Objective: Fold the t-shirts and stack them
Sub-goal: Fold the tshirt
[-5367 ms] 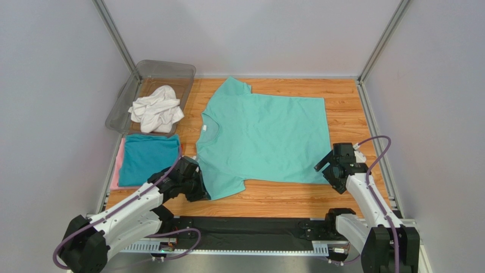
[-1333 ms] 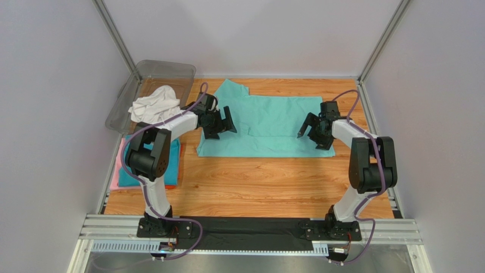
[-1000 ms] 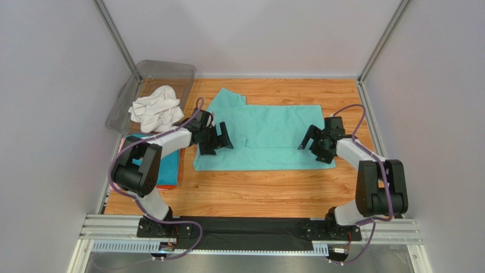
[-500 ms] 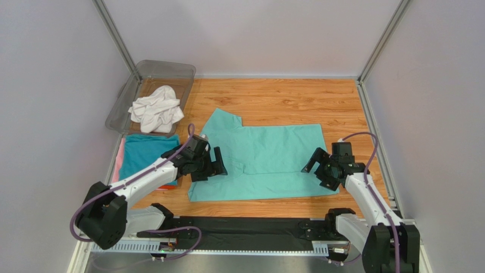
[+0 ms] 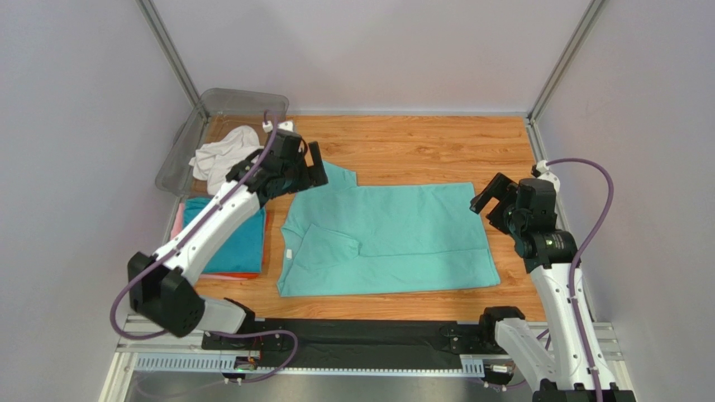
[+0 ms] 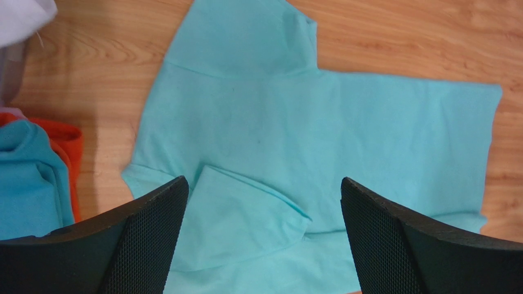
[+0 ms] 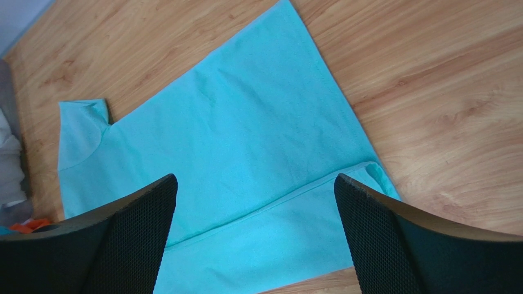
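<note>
Hovering wide open, empty: left pincer (image 5: 309,167), upper left | right pincer (image 5: 491,197), right side, same | mint t-shirt (image 5: 394,239) part-folded flat, centre of table (image 5: 420,142)

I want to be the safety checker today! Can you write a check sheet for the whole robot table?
Surface: wooden tabletop, flat.
Job's things: mint-green cloth t-shirt lies partly folded in the middle. Folded teal-blue t-shirt sits on an orange t-shirt at the left. Crumpled white t-shirt is in the clear plastic bin.
Clutter: nothing seen besides that bin.
Grippers: left gripper and right gripper are both open, holding nothing, raised off the cloth.
Cables: purple cables run along both arms.
Surroundings: grey walls and metal frame posts; nothing else seen.
</note>
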`<state>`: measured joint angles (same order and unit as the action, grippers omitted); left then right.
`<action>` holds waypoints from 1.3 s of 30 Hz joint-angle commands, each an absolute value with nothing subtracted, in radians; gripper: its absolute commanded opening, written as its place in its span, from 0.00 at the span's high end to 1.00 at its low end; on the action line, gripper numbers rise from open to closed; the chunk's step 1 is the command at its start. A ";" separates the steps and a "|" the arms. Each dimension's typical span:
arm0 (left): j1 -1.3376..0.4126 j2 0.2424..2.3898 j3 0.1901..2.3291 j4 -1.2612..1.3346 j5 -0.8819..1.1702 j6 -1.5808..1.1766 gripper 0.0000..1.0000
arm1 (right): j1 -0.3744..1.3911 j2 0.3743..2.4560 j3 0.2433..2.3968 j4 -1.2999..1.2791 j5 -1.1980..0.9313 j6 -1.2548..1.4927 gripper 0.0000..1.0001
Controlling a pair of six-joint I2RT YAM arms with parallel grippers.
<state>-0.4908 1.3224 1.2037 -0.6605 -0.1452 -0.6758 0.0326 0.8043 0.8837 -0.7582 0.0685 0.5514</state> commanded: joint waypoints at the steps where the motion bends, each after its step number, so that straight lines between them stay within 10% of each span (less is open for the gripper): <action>1: -0.411 1.483 1.366 -0.667 -0.179 -0.583 0.00 | 0.035 0.831 0.887 -0.756 0.137 0.520 0.00; 17: -0.291 2.406 2.206 -0.790 -0.109 -0.445 0.08 | 0.035 0.905 0.854 -0.723 0.186 0.443 0.00; 39: -0.291 2.454 2.160 -0.790 -0.072 -0.451 0.58 | 0.035 0.920 0.847 -0.718 0.158 0.436 0.00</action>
<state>-0.2928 2.4611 2.1674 -0.7757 -0.0872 -0.4648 0.0326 0.9333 0.8497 -0.7574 0.1558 0.4538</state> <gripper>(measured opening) 0.421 0.998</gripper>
